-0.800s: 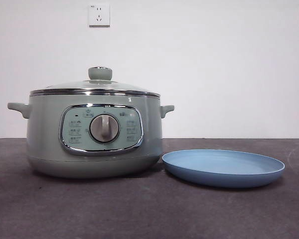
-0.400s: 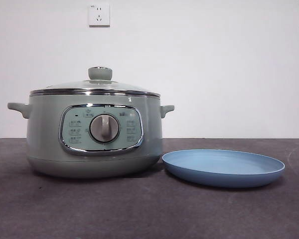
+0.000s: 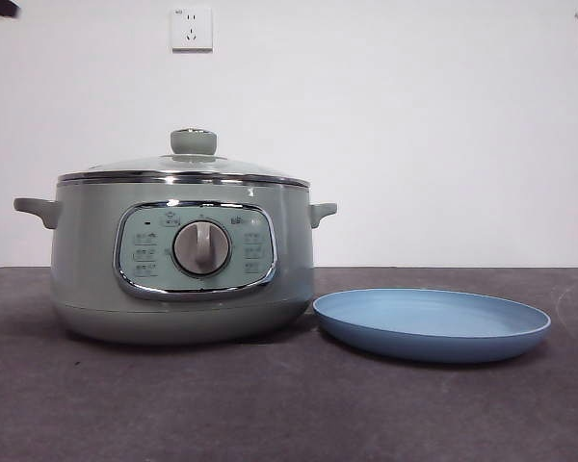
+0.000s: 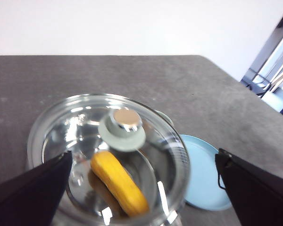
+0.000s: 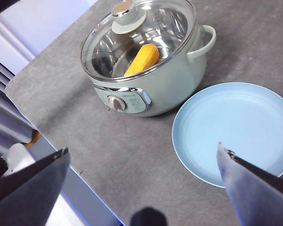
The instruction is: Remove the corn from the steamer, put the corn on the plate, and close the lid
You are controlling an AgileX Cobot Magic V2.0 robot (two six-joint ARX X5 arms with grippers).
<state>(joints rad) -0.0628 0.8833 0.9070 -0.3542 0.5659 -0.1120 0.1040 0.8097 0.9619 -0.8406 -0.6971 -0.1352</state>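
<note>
The steamer (image 3: 183, 260) stands on the dark grey table (image 3: 270, 404) with its control panel and silver dial facing the front camera. The lid (image 3: 185, 166) sits closed on the steamer's rim, its pale green knob on top. Through the glass, the corn (image 4: 119, 181) lies inside the steamer (seen from both wrist cameras, hidden from the front). The plate (image 3: 432, 323) rests on the table just beside the steamer, on the side of the handle nearest it, and holds nothing.

The left gripper (image 4: 144, 188) hangs higher than the steamer, off to its left, with its jaws spread wide and nothing between them. The right gripper (image 5: 144, 181) hangs high above the table, off to the plate's side of the steamer, its jaws likewise spread wide and holding nothing.
</note>
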